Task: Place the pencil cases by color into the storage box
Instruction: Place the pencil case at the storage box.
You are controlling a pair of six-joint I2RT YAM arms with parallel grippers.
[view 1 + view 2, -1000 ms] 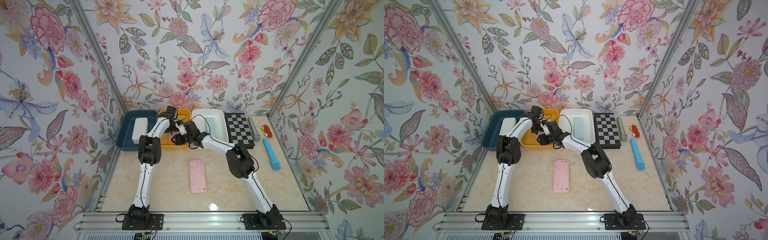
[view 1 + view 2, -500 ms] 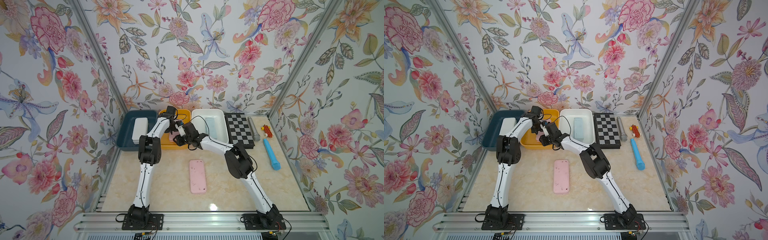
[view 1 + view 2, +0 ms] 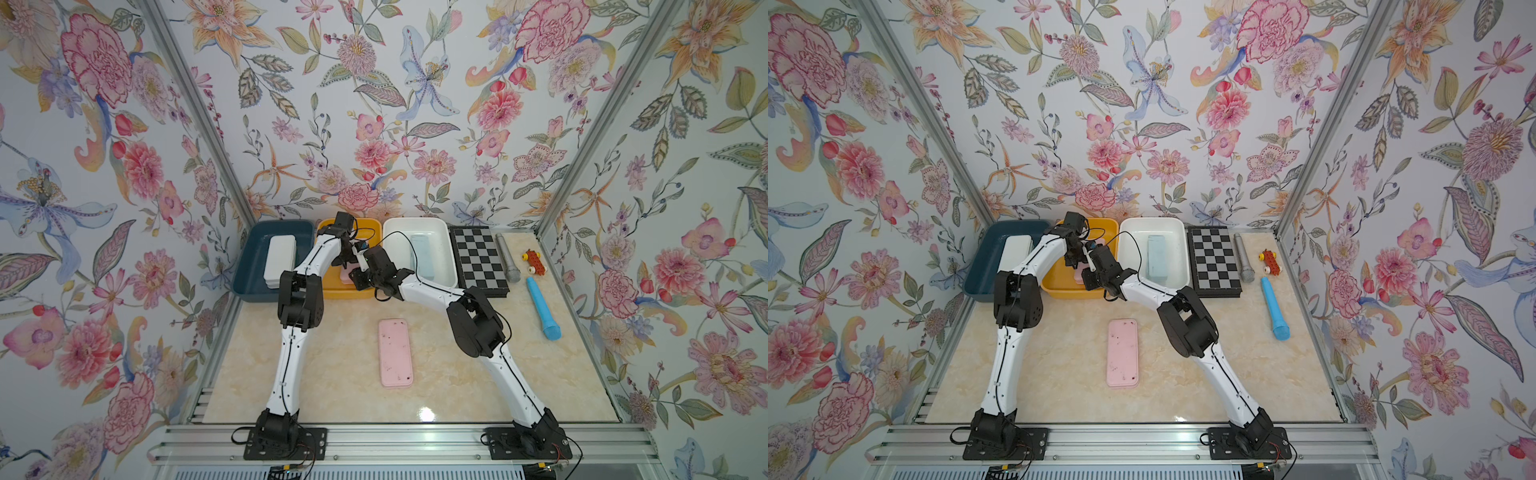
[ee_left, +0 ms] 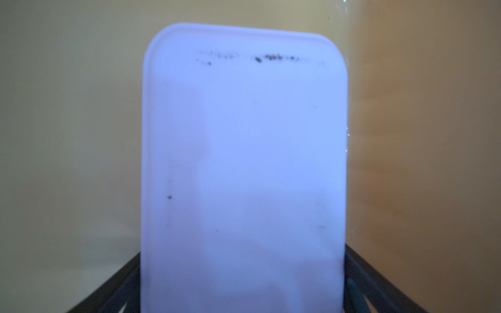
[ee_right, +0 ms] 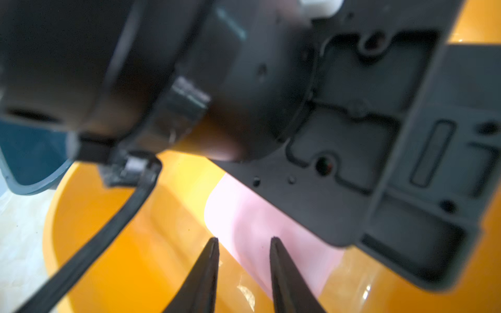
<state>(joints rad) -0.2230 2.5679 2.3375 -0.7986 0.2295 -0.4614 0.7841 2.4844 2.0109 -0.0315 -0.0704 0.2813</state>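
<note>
One pink pencil case (image 3: 395,353) lies flat on the table, apart from both arms. Another pink pencil case (image 5: 257,216) lies in the yellow storage box (image 3: 345,294). My left gripper (image 3: 343,261) reaches into that box, and its black fingers (image 4: 360,271) stand open on both long sides of the case (image 4: 244,162). My right gripper (image 5: 244,239) hovers over the near corner of the same case, its fingers a narrow gap apart with nothing between them. White pencil cases (image 3: 280,261) are stacked in the dark blue box (image 3: 249,286). A light blue case (image 3: 424,257) rests in the white box (image 3: 415,222).
Right of the boxes lie a chessboard (image 3: 480,259), a grey microphone (image 3: 508,257), a red toy car (image 3: 534,262) and a bright blue microphone-shaped stick (image 3: 542,307). In the right wrist view the left arm's black wrist (image 5: 298,94) sits close above my right gripper.
The right gripper's jaws have drawn in to a narrow gap. Both arms stay over the yellow box and have hardly shifted.
</note>
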